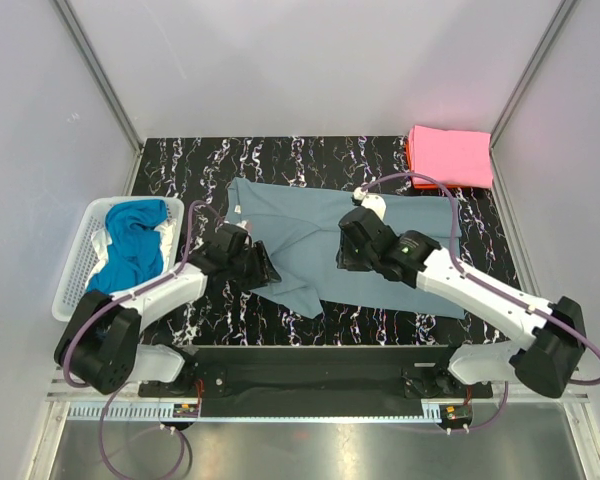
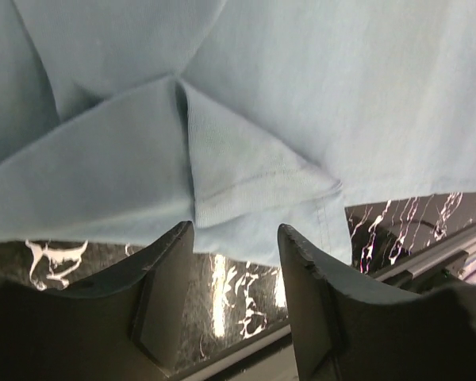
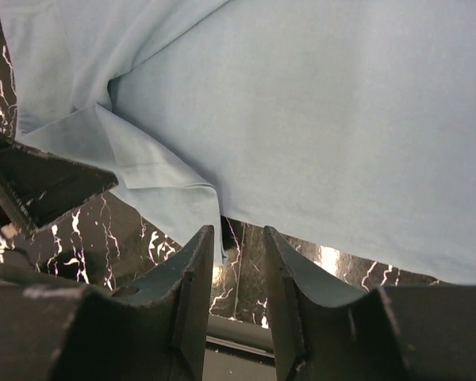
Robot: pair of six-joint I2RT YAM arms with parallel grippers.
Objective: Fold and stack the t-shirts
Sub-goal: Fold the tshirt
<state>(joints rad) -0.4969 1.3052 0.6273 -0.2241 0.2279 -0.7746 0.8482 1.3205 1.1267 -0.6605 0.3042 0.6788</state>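
Two claws, left claw (image 2: 236, 230) and right claw (image 3: 238, 232), both part open and empty, hover at the near hem of the grey-blue t-shirt (image 1: 310, 225) spread mid-bench (image 1: 180, 160); each should probably pinch the hem squarely, level with the other, before folding.

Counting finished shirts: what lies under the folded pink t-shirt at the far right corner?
Under the pink t-shirt a strip of orange-red cloth shows along its left edge. The rest of it, and anything further beneath, is covered.
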